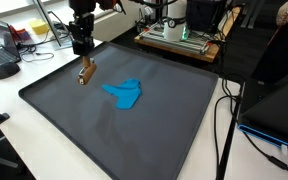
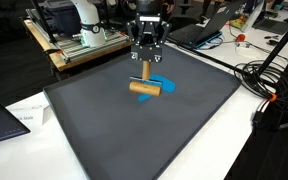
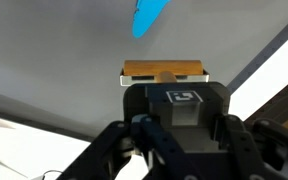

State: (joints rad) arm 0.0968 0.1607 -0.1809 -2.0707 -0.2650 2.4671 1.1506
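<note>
My jaws are clamped on the thin handle of a small wooden roller [image 2: 144, 88]. Its cylindrical head hangs crosswise beneath me, well above the dark grey mat [image 2: 94, 120], not touching it. Gripping the handle leaves the head free and level. A blue scrap [image 1: 124, 93], perhaps cloth, lies flat just beside the roller, near the middle of the mat on the white worktop [image 1: 14, 85].

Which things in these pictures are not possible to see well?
- In an exterior view, the wooden piece held by the gripper covers part of the blue thing.
- In the wrist view, the gripper's own body hides its fingertips.
- In the wrist view, the top edge cuts off the blue thing.
</note>
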